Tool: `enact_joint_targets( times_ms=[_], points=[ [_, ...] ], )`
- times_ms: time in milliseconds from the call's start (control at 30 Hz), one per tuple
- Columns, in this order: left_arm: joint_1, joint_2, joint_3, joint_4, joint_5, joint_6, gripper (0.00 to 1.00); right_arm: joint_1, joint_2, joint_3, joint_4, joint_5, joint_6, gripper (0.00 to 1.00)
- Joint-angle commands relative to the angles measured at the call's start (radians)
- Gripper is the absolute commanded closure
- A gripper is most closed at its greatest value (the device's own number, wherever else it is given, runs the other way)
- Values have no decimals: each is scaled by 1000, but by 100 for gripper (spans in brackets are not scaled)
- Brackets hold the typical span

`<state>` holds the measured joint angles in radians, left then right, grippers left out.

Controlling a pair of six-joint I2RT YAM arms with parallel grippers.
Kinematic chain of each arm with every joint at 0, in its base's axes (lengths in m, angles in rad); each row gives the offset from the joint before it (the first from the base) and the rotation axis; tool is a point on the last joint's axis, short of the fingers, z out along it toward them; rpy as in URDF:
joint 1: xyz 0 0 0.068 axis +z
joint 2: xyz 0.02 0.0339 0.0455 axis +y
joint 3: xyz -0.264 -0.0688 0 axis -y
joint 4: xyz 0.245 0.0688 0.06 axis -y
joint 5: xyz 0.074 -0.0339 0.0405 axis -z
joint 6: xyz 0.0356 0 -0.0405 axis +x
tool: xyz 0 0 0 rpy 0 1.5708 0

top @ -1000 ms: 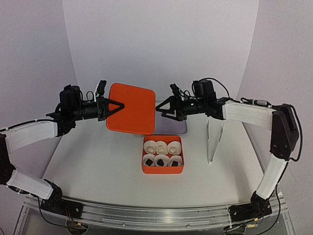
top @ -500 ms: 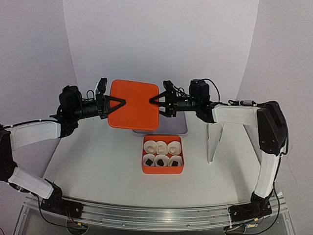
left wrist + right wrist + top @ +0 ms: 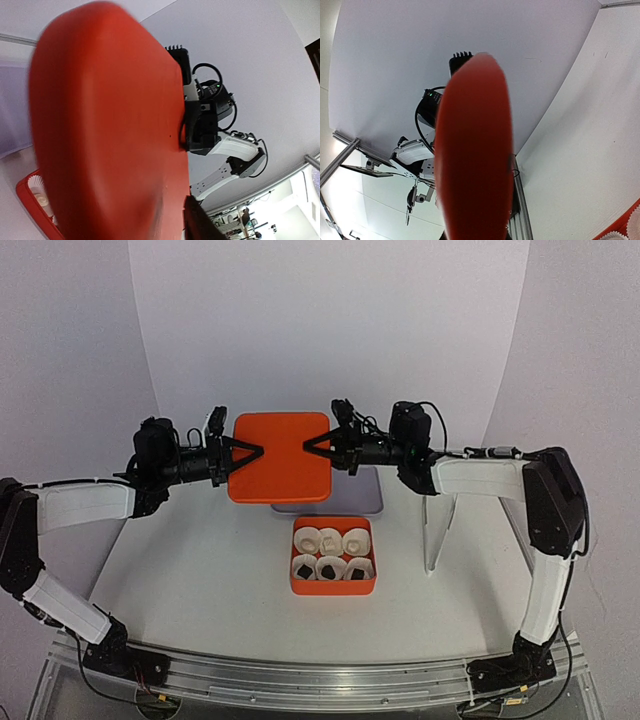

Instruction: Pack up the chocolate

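Over the tabletop [image 3: 200, 570] you've got the lid [image 3: 280, 460] hanging level btwn both arms, raised above & behind the box [image 3: 333, 588]. The right end effector [image 3: 312, 448] is pinched on its right edge, and the left end effector [image 3: 250, 452] sits at the left edge, but I can't tell if it's gripping or let go. The chocolate [image 3: 326, 569] is all in the box, 3 white in the back cups [image 3: 304, 538] & 3 dark in front, so this looks like the closing step. Next you'll need the lid brought fwd, squared w/ the box & pressed down w/o tipping a cup.
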<state>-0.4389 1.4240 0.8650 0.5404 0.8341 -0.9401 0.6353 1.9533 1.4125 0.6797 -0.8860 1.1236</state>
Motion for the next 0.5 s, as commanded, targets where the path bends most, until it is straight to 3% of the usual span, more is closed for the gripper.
enact_joint_targets(
  times_ms=[0, 67, 100, 300, 467],
  points=[
    [-4, -1, 58, -102, -23, 63, 20, 4, -81, -43, 46, 15, 13, 100],
    [-3, -18, 60, -198, -67, 105, 2, -3, -103, -78, 44, 19, 12, 100],
    [-3, -32, 60, -244, -91, 125, 1, -10, -113, -97, 44, 20, 12, 100],
    [-3, -124, 66, -583, -345, 239, 0, -56, -177, -246, 18, 19, 20, 100],
    [-3, -127, 64, -691, -407, 257, 0, -72, -208, -344, -96, 4, 6, 100]
  ],
)
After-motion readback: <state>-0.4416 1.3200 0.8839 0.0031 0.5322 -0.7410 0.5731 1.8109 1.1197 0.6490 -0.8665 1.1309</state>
